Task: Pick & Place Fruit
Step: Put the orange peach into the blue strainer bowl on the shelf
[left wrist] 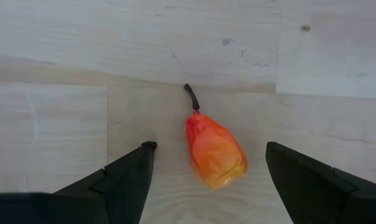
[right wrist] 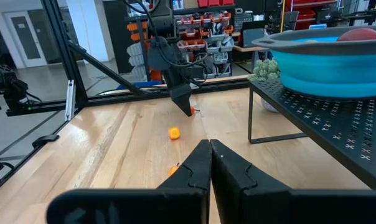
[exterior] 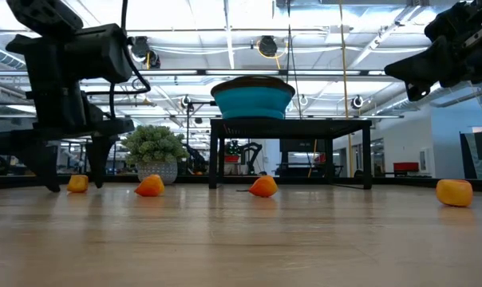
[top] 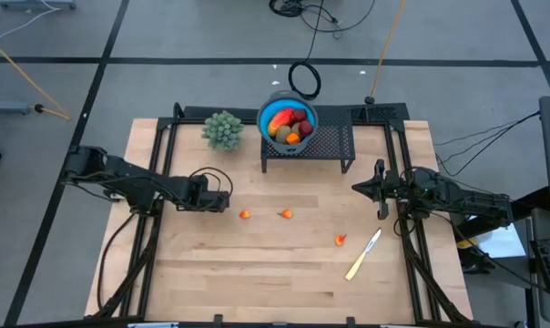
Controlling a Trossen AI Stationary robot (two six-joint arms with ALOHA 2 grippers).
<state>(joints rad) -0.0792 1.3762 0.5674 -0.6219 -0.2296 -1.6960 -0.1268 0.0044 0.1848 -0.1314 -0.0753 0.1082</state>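
The left gripper [left wrist: 210,180] is held wide open astride the orange-red fruit [left wrist: 215,151]; it should be centred, lowered to the desk [left wrist: 82,62], then closed gently.

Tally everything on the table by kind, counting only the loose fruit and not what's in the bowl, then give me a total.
Orange fruit: 4
Knife: 1
Plant: 1
Rack: 1
Bowl: 1
Total: 8

Fruit in the blue bowl [exterior: 253,99] visible from above.
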